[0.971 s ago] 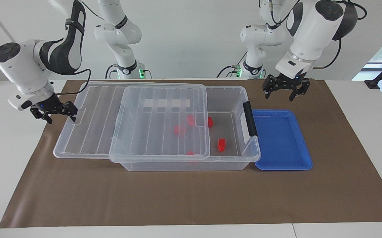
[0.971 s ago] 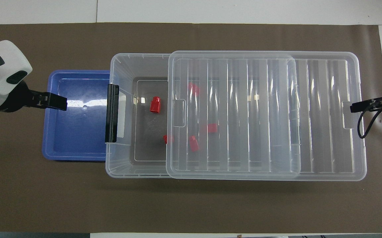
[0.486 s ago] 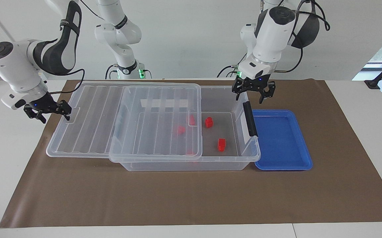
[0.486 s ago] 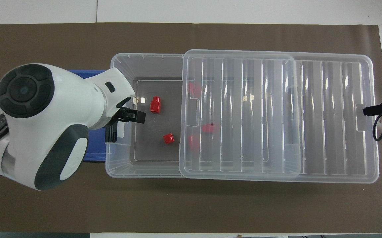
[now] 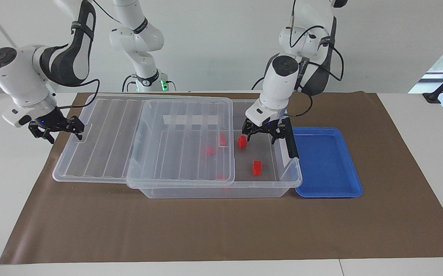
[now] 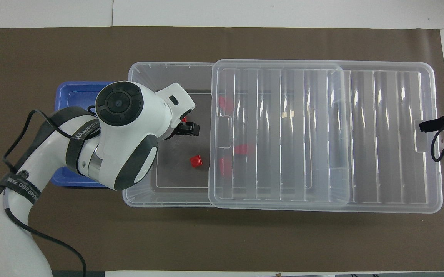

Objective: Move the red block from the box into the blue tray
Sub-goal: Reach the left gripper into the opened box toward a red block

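The clear box [image 5: 209,191] [image 6: 141,77] stands with its lid [image 5: 102,138] [image 6: 375,134] slid partly off toward the right arm's end. In the uncovered part lie two red blocks: one nearer to the robots [image 5: 242,142] [image 6: 196,161], one farther [image 5: 257,168]. Others show dimly under the lid [image 5: 209,150]. My left gripper [image 5: 262,135] hangs open over the uncovered part. From above it hides the farther block except a red sliver [image 6: 184,120]. The blue tray [image 5: 326,165] [image 6: 68,100] sits against the box's latch end. My right gripper [image 5: 55,128] [image 6: 429,125] is at the lid's end tab.
A black latch [image 5: 291,138] stands on the box wall next to the tray, close by the left gripper. The left arm's white body [image 6: 125,130] covers part of the tray and box from above. Brown mat [image 5: 221,230] lies under everything.
The left gripper swung from above the tray across the latch end and came down over the uncovered blocks. The lid slid toward the right arm's end with the right gripper, then stopped.
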